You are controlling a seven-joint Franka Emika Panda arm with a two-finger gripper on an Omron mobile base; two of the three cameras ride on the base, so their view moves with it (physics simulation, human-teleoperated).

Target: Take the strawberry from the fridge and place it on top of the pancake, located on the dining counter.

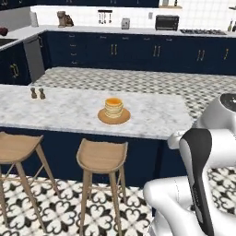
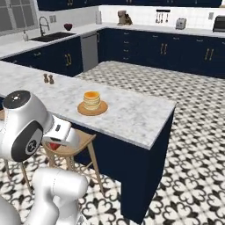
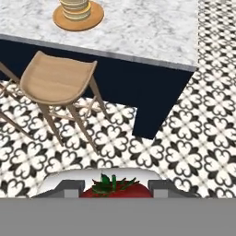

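The strawberry (image 3: 113, 188), red with green leaves, sits between my gripper's (image 3: 114, 190) two dark fingertips at the bottom of the hand view, and the gripper is shut on it. In the right base view a bit of the red strawberry (image 2: 53, 146) shows under the white hand, low beside the dining counter (image 2: 132, 118). The pancake (image 1: 113, 107) is a golden stack on a round tan plate (image 1: 114, 117) in the middle of the marble dining counter (image 1: 60, 113). In the hand view the pancake (image 3: 76, 9) lies far ahead at the top. The fridge is out of view.
Wooden stools (image 1: 101, 156) (image 3: 57, 78) stand against the counter's navy base, between me and the pancake. Two small shakers (image 1: 38, 93) stand on the counter's left part. The counter ends at a corner (image 2: 169, 107) to the right, with patterned floor beyond. Navy cabinets line the back wall.
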